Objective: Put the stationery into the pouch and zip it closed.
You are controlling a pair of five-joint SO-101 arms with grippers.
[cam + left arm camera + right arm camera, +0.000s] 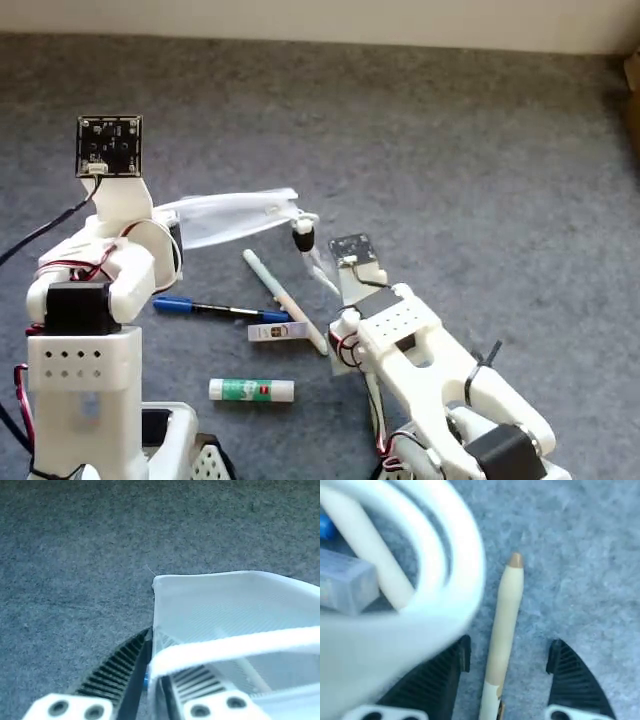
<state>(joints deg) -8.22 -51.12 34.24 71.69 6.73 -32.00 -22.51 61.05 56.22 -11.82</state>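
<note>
A translucent white pouch (235, 215) lies on the grey carpet, and my left gripper (155, 680) is shut on the pouch (235, 615) at its end. Its zipper pull (303, 238) is at the other end. My right gripper (510, 647) is open above the carpet, with a thin cream pencil (506, 615) lying between its fingers. In the high view the right arm (400, 330) hides that pencil. Beside the right arm lie a cream and pale green pen (285, 300), a blue pen (205, 307), a small eraser (275, 331) and a glue stick (252, 390).
A blurred white loop (445, 555) hangs close to the right wrist camera and covers part of the eraser (345, 585) and the cream pen (370, 545). The left arm's base (80, 370) stands at the near left. Bare carpet (480, 160) stretches to the far right.
</note>
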